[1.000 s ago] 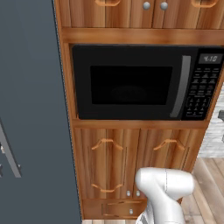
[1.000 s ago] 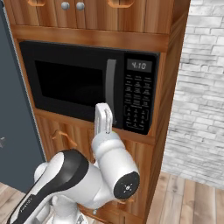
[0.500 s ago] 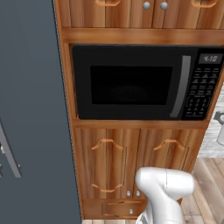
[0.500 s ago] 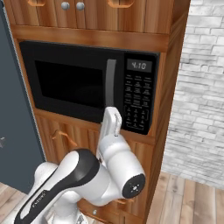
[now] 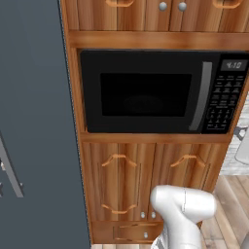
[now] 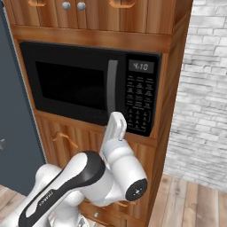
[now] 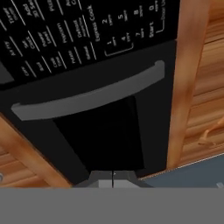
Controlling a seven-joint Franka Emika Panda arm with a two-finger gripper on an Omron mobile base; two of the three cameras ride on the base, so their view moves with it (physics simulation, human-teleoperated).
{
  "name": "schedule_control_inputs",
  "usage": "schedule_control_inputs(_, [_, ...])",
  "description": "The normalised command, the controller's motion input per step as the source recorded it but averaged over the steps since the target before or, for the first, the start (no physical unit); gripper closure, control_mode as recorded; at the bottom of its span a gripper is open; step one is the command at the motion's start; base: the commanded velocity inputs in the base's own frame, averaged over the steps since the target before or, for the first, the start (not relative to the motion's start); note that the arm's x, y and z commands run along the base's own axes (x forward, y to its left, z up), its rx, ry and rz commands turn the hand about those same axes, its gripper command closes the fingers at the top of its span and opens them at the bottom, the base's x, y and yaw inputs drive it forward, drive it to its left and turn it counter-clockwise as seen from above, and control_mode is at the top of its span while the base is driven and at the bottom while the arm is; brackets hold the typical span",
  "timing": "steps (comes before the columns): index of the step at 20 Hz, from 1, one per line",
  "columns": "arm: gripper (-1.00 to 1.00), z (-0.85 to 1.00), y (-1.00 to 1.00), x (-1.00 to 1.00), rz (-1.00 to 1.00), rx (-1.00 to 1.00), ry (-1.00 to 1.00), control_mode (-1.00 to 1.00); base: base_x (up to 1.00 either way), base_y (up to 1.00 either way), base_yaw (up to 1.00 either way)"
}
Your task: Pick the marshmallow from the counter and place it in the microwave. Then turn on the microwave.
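Jaws pressed together and empty, the white two-finger gripper (image 6: 117,125) is raised near the large black built-in microwave (image 5: 146,92), whose door is shut, so its right-side keypad (image 6: 140,99) should be approached squarely.

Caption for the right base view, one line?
Shut gripper raised before the closed microwave, near its grey handle and keypad.

The white arm is bent at the elbow and reaches upward, its hand (image 6: 116,124) raised, fingers pressed together.
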Motion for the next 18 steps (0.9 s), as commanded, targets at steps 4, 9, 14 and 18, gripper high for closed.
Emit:
schedule_control_inputs(4, [1.00, -0.14, -0.10, 0.08, 0.00, 0.03, 0.04, -1.00, 0.00, 0.00, 0.00])
schedule_control_inputs(9, [1.00, -0.13, -0.07, 0.18, -0.01, 0.01, 0.04, -1.00, 0.00, 0.00, 0.00])
schedule_control_inputs(14, [1.00, -0.07, -0.11, 0.16, -0.01, 0.00, 0.03, -1.00, 0.00, 0.00, 0.00])
schedule_control_inputs(18, [1.00, -0.08, -0.13, 0.17, -0.01, 0.00, 0.02, -1.00, 0.00, 0.00, 0.00])
